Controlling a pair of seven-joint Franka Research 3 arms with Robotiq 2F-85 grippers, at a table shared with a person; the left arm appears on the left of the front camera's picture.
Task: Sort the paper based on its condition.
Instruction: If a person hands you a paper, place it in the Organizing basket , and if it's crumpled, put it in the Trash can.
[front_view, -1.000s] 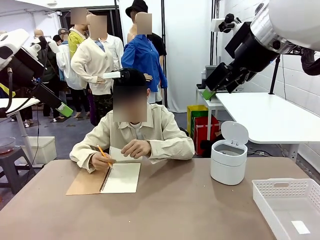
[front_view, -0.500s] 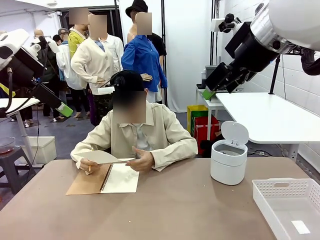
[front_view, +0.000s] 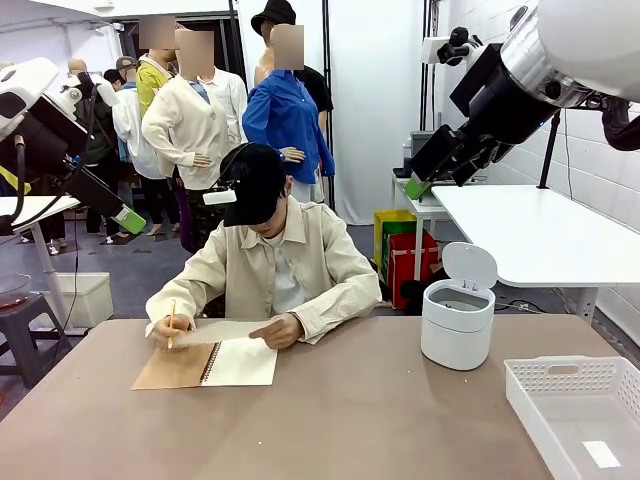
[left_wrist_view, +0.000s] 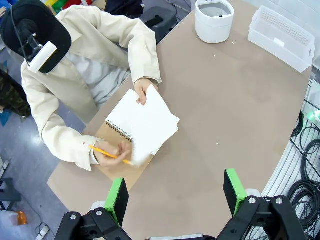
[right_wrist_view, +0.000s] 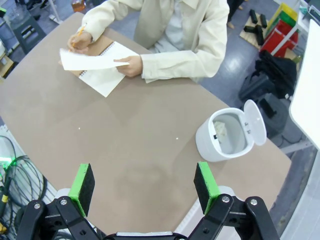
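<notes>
This looks to me like a robotics lab or test hall, not a home. My white left arm (front_view: 40, 120) and right arm (front_view: 560, 60) hang over a plain brown table (front_view: 350, 420). Black cable (left_wrist_view: 307, 170) lies coiled on the floor past its near edge. Around it I see a bare grey floor (front_view: 130, 270), a white screen (front_view: 370, 100), a long white workbench (front_view: 530, 230) beyond the far right corner, and coloured crates (front_view: 412, 262) on the floor beside that.
</notes>
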